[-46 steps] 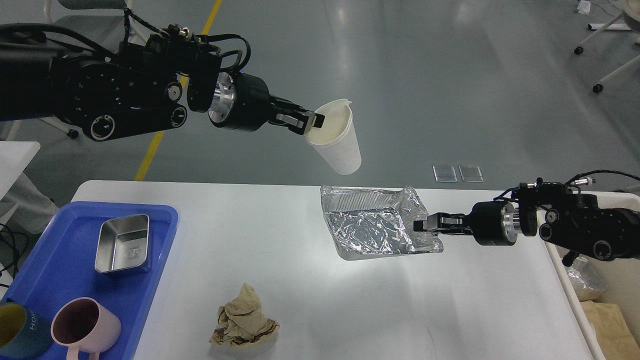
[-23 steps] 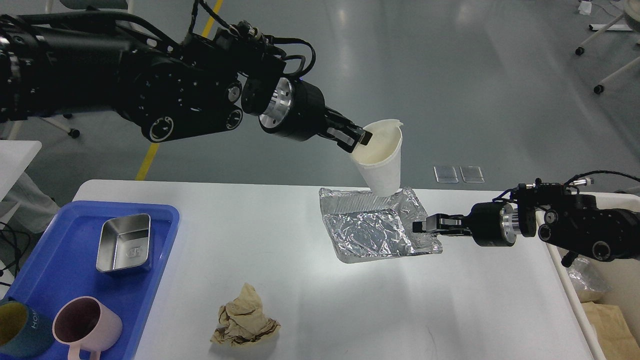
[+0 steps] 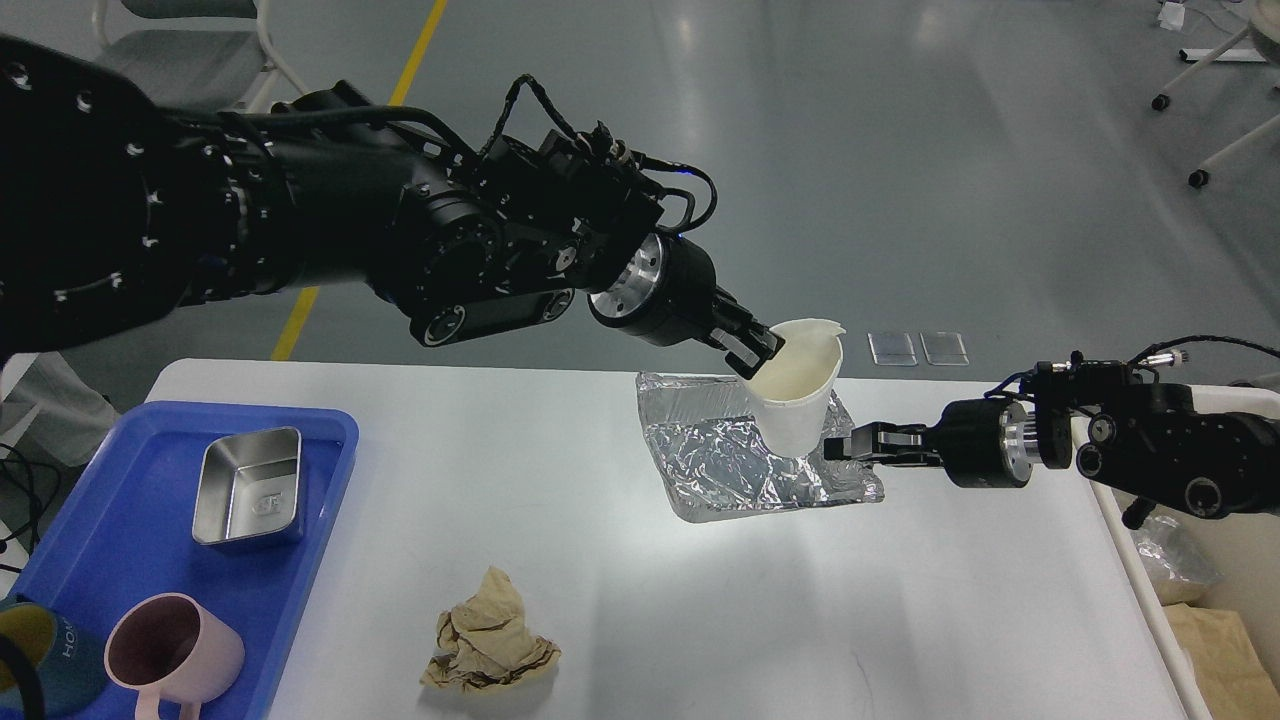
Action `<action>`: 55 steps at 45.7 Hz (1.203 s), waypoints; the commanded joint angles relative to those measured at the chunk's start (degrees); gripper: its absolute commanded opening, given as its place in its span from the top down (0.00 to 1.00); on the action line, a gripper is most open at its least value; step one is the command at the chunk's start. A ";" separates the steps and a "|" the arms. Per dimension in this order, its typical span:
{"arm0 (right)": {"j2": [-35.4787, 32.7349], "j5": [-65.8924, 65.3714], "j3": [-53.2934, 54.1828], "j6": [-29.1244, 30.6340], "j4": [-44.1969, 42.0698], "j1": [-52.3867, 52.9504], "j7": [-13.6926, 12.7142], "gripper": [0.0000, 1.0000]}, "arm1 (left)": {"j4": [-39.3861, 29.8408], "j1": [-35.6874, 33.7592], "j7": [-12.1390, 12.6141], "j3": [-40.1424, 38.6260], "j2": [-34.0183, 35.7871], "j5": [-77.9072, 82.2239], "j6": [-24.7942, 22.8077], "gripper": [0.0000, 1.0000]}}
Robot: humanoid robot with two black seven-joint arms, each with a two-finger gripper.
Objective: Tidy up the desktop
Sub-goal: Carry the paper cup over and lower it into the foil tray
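The white desktop (image 3: 640,600) fills the lower view. My left gripper (image 3: 760,352) is shut on the rim of a white paper cup (image 3: 800,400) and holds it upright above a crumpled foil tray (image 3: 730,465). My right gripper (image 3: 840,448) is shut on the foil tray's right edge and holds it slightly above the desktop. A crumpled brown paper napkin (image 3: 490,645) lies on the desktop near the front.
A blue plastic tray (image 3: 130,540) at the left holds a steel box (image 3: 250,487), a pink mug (image 3: 175,650) and a dark mug (image 3: 35,660). A bin with foil and brown paper (image 3: 1200,600) stands beyond the desktop's right edge.
My left arm moved right and down, carrying the paper cup to above the foil tray. My right gripper kept its hold on the tray.
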 commanded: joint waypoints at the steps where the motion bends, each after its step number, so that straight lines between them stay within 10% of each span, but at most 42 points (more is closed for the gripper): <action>1: 0.00 0.00 0.01 0.00 0.00 0.05 0.00 1.00 | 2.07 1.48 0.15 0.58 -1.73 -0.47 -0.07 0.98; 42: -0.09 0.00 0.01 0.36 0.44 0.84 0.00 1.00 | 4.53 3.69 0.59 2.07 -5.78 -3.63 0.46 0.59; 55: -0.09 0.00 -0.08 0.36 0.27 0.66 0.00 1.00 | 4.36 2.63 0.50 2.07 -4.20 -7.23 0.46 0.13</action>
